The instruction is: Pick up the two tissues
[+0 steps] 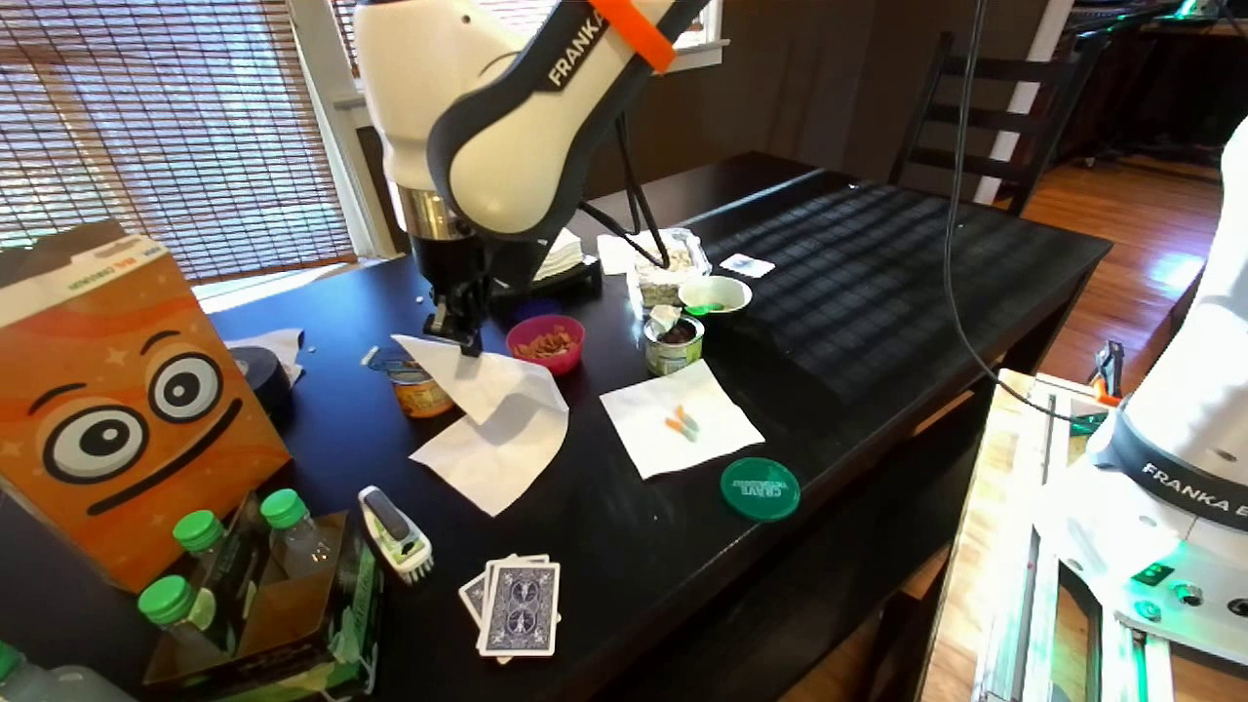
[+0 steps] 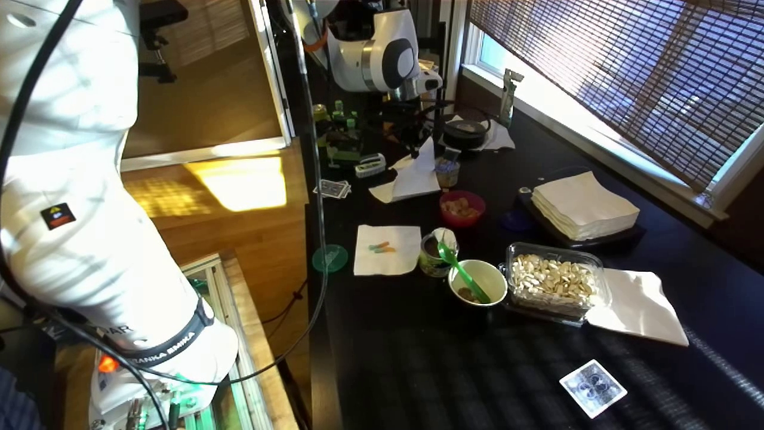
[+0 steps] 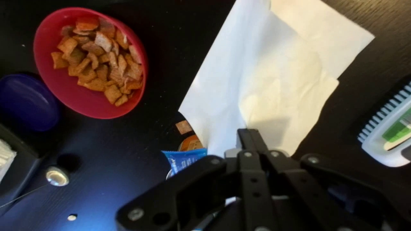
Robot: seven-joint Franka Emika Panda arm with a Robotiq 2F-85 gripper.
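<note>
Gripper (image 3: 248, 131) is pinching white paper napkin (image 3: 269, 77) by a crease beside the red bowl (image 3: 83, 100), probably using that fold for purchase on floppy paper; can't tell if it's holding 1 or 2.

My gripper (image 3: 248, 132) is black, the tissue (image 3: 266, 83) white, near a red bowl (image 3: 83, 101); farther from it, blue-patterned cards (image 1: 520, 609).
</note>
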